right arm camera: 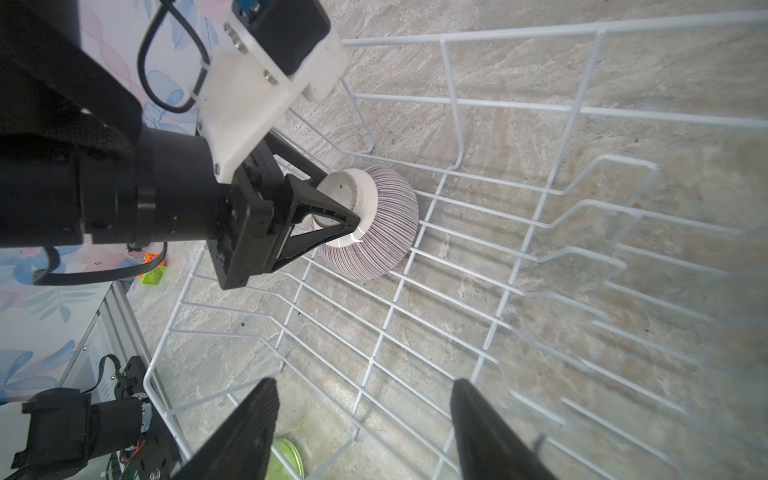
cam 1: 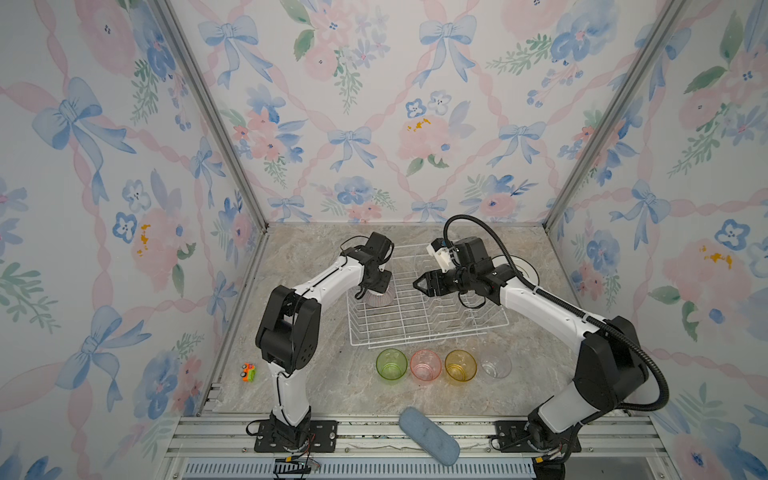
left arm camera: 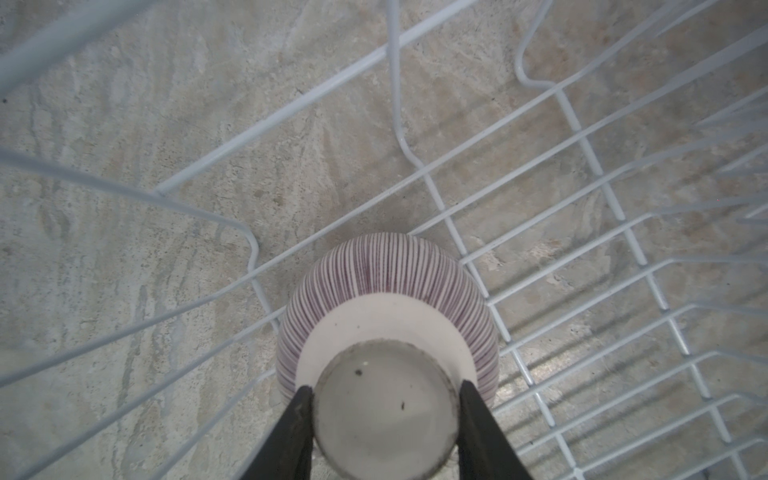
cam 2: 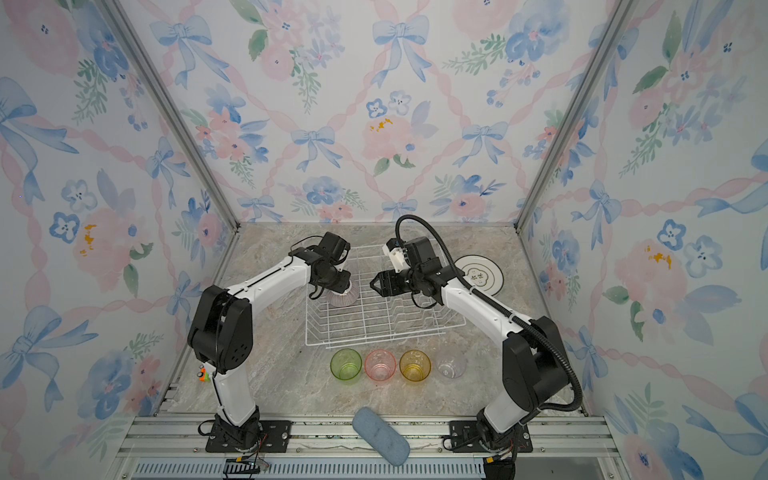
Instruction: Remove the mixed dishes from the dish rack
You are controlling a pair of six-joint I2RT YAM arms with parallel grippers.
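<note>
Marble tabletop (cam 1: 332, 395); the upturned striped bowl (left arm camera: 386, 270) in the dish rack (cam 1: 432, 316) lies under the left gripper (left arm camera: 385, 392), fingers (left arm camera: 291, 436) clasping its foot ring; right gripper (right arm camera: 363, 382) gapes empty, farther.

Lab booth; wallpapered panels (cam 1: 374, 124), aluminium frame (cam 1: 218, 124)

The round ribbed ceramic bowl (left arm camera: 386, 282) has fine purplish-pink stripes on white, a plain white band and a grey foot; the wire dish rack (cam 1: 415, 332) is white. The small plastic cups are a translucent green tumbler (cam 1: 391, 364), a pink tumbler (cam 1: 425, 365), a yellow tumbler (cam 1: 460, 365) and a colourless tumbler (cam 1: 496, 364); the round plate (cam 2: 484, 274) is white with a dark rim and dark print. The stone-look surface (cam 1: 332, 395) is marbled beige-grey, the oblong pad (cam 1: 429, 434) pale blue, the small toy (cam 1: 248, 372) orange and green.
</note>
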